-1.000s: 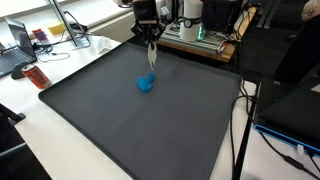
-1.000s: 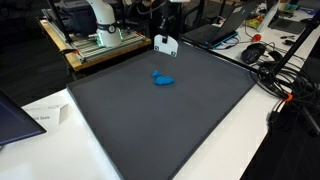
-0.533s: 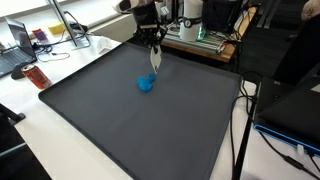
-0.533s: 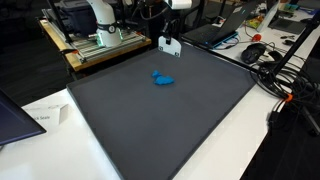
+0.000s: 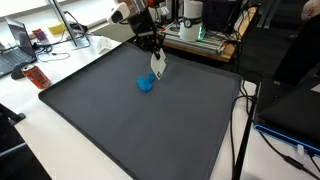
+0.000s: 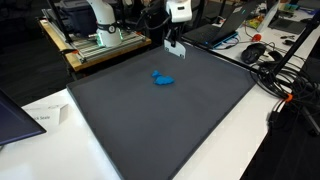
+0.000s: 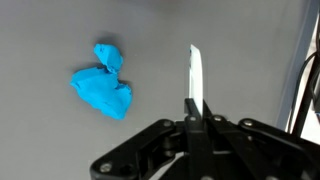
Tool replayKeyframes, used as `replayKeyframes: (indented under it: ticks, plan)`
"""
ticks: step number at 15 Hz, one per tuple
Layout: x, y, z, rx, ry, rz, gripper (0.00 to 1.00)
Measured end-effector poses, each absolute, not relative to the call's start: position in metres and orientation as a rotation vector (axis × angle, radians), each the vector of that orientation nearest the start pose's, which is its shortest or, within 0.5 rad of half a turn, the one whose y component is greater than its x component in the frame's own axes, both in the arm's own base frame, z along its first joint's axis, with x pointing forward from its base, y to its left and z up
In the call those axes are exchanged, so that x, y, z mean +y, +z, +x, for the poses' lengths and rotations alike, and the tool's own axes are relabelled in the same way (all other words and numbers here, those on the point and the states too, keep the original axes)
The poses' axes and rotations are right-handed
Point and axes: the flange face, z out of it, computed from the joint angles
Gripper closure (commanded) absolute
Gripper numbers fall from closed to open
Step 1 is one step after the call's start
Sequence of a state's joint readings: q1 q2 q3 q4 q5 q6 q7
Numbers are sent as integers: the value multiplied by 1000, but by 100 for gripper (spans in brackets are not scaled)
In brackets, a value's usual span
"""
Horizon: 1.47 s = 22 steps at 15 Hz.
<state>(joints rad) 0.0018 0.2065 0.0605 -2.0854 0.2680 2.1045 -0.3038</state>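
Observation:
My gripper (image 5: 154, 50) hangs above the far part of the dark grey mat (image 5: 130, 130), shut on a thin white card (image 5: 157, 66) that dangles below its fingers. In the wrist view the card (image 7: 195, 72) shows edge-on, sticking out from between the closed fingers of the gripper (image 7: 196, 108). A crumpled blue cloth (image 5: 146, 84) lies on the mat a little nearer than the card and apart from it. It also shows as a blue lump (image 6: 163, 78) below the gripper (image 6: 172, 37) and card (image 6: 175, 46), and the cloth (image 7: 103, 85) lies left of the card in the wrist view.
A laptop (image 5: 17, 42) and a red object (image 5: 37, 76) sit on the white table beside the mat. An equipment rack (image 6: 98, 35) stands behind the mat. Cables and a mouse (image 6: 256, 52) lie past the mat's edge, and a paper sheet (image 6: 40, 117) lies on the near table.
The gripper has shifted sideways along the far edge of the mat with the card still held. The card has turned, showing more of its flat face. The blue cloth has not moved.

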Motion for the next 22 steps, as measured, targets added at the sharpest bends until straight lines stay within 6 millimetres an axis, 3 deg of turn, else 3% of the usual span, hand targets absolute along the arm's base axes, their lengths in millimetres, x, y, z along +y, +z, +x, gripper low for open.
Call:
replayKeyframes:
  ticks: [9,22]
  plan:
    - [7,283,576,-269,267,-2736,99]
    - [-65,223,593,-313,298,-2535,99]
